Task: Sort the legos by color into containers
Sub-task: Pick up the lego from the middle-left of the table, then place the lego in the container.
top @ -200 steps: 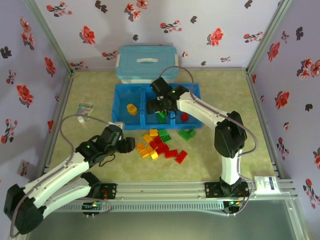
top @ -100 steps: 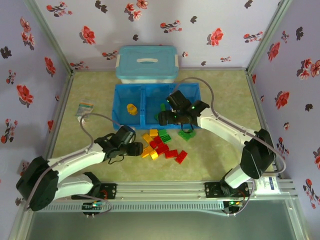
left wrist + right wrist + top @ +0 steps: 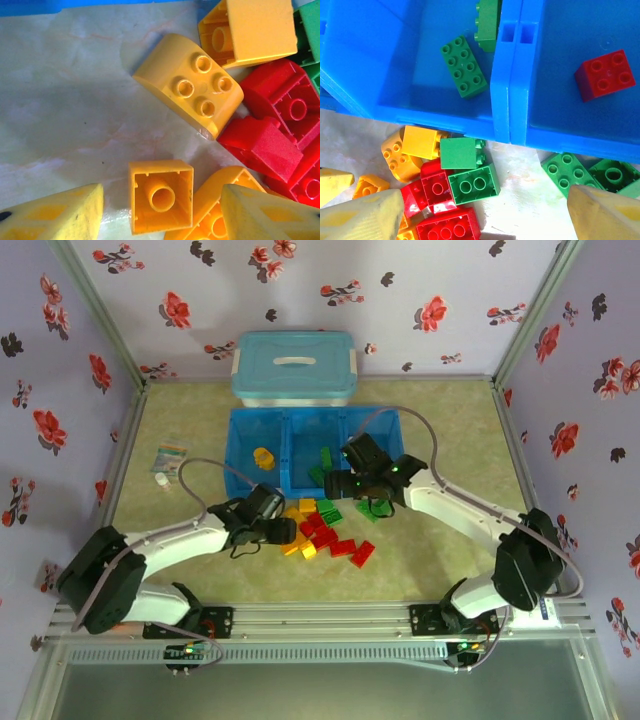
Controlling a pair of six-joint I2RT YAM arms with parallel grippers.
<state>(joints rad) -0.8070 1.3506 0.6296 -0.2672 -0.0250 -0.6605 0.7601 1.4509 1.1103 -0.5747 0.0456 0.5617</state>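
Note:
The legos lie in a loose pile in front of the blue tray; its three compartments are the containers. A yellow brick lies in the left one, two green bricks in the middle one and a red brick in the right one. My left gripper is low at the pile's left edge, open. An upturned yellow square brick lies between its fingers, touching neither. My right gripper hangs open over the pile by the tray's front wall, above an upturned green brick.
A light-blue lidded box stands behind the tray. A small packet lies near the left wall. More green bricks lie right of the pile. Flowered walls enclose the table, and a metal rail runs along the near edge.
My right gripper has moved forward over the pile. My left gripper has moved right to the pile's edge. Both jaws have narrowed a little.

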